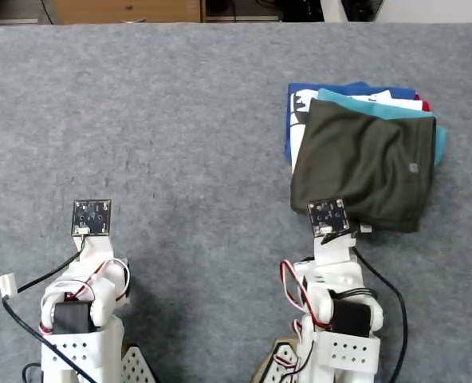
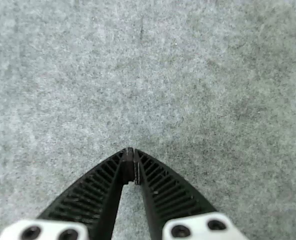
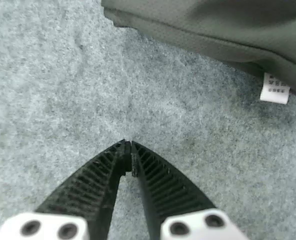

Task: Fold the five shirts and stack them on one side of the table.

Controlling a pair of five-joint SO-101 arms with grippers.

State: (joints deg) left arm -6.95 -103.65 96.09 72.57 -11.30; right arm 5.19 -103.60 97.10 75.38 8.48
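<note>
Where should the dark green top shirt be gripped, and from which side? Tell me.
On the dark green shirt, probably the near edge by the white tag. Come from the right hand side, low over the table: that edge reaches past the shirts beneath and rests on the table, facing that hand.

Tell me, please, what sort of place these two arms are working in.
Probably a robotics lab or workshop bench: a grey carpeted table with the left arm and right arm standing side by side, a stack of folded shirts, and wooden furniture behind.
</note>
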